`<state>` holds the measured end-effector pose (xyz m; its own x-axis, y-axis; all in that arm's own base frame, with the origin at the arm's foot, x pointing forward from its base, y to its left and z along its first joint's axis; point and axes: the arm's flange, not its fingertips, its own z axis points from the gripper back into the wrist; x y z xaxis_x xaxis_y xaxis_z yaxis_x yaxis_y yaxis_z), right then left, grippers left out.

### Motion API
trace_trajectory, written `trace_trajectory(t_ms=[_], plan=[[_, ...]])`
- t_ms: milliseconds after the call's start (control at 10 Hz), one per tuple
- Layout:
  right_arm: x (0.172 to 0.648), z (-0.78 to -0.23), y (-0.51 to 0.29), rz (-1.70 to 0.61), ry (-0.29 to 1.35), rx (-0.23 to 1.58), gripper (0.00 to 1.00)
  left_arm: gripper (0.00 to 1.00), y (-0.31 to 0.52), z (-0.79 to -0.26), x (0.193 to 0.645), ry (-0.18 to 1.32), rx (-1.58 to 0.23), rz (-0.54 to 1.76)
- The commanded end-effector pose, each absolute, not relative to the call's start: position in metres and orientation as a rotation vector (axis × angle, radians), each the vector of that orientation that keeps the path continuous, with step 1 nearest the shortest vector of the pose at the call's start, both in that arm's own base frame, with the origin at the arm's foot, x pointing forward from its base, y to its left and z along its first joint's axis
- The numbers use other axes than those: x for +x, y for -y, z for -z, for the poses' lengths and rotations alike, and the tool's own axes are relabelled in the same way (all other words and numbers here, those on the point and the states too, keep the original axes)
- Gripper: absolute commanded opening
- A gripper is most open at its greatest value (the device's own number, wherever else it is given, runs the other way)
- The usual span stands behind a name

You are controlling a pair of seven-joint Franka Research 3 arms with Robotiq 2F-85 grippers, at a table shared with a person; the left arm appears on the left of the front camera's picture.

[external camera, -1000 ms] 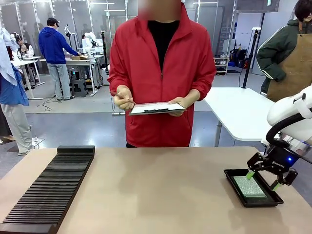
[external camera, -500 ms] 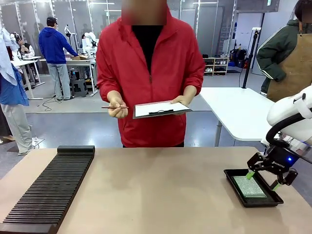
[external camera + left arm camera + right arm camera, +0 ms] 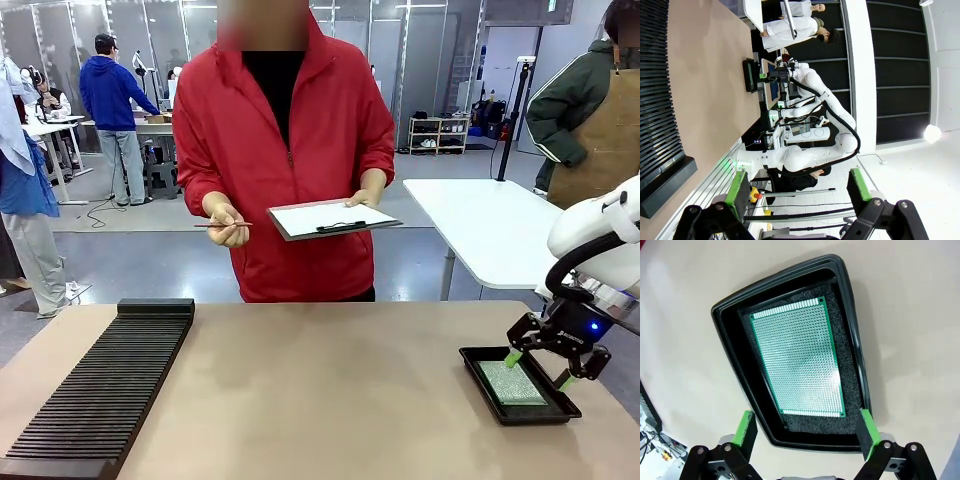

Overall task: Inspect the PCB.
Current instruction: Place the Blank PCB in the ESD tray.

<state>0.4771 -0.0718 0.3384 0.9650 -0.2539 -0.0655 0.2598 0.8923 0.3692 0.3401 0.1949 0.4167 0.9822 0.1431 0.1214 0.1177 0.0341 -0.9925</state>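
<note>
We note the table point(image 3: 330, 390), tan and wide, running the full width of the front view. Behind its far edge stands a person point(image 3: 285, 150) in a red jacket. On the table's left side lies a long black ribbed rack point(image 3: 100, 390), reaching from the far edge to the near edge. The person's one hand holds a clipboard point(image 3: 333, 219) with white paper, level at waist height; the other hand point(image 3: 228, 225) pinches a thin pen point(image 3: 222, 224), just beside the board and apart from it.

At the table's right end we see a shallow black tray point(image 3: 470, 357), foam-lined. The PCB point(image 3: 797, 360) lies flat inside it on the foam, green with a fine grid of holes, its edges clear of the tray walls.

The right gripper point(image 3: 540, 369) hangs just above the tray's near end. In the right wrist view its green-padded fingers point(image 3: 746, 427) stand fully apart, one to each side of the tray's near end, with nothing between them and no contact with the board.

The left gripper point(image 3: 797, 192) appears in the left wrist view, jaws spread wide and empty, up off the table, with the rack along one side of that view.
</note>
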Motion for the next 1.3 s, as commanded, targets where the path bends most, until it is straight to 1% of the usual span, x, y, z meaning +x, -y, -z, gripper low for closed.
trace_trajectory(t_ms=[0,100,200,300,500,700,800,900,1100,1200], plan=[[0.470,-0.379,0.080,0.287,0.001,0.431,1.00,1.00,-0.195,-0.417,0.338,0.201,-1.552,-0.015],[0.465,-0.388,0.085,0.292,-0.028,0.435,1.00,1.00,-0.195,-0.417,0.338,0.201,-1.552,-0.015],[0.459,-0.400,0.093,0.306,-0.057,0.504,1.00,1.00,-0.195,-0.417,0.338,0.201,-1.552,-0.015],[0.447,-0.424,0.108,0.311,-0.057,0.597,1.00,1.00,-0.195,-0.417,0.338,0.201,-1.552,-0.015],[0.406,-0.474,0.149,0.324,-0.088,0.865,1.00,1.00,-0.195,-0.417,0.338,0.201,-1.552,-0.015],[0.352,-0.501,0.190,0.254,-0.114,1.120,1.00,1.00,-0.195,-0.417,0.338,0.201,-1.552,-0.015],[0.328,-0.505,0.208,0.201,-0.162,1.236,1.00,1.00,-0.195,-0.417,0.338,0.201,-1.552,-0.015],[0.310,-0.500,0.224,0.183,-0.175,1.309,1.00,1.00,-0.195,-0.417,0.338,0.201,-1.552,-0.015],[0.292,-0.481,0.237,0.189,-0.184,1.366,1.00,1.00,-0.195,-0.417,0.338,0.201,-1.552,-0.015],[0.295,-0.474,0.238,0.180,-0.163,1.386,1.00,1.00,-0.195,-0.417,0.338,0.201,-1.552,-0.015]])
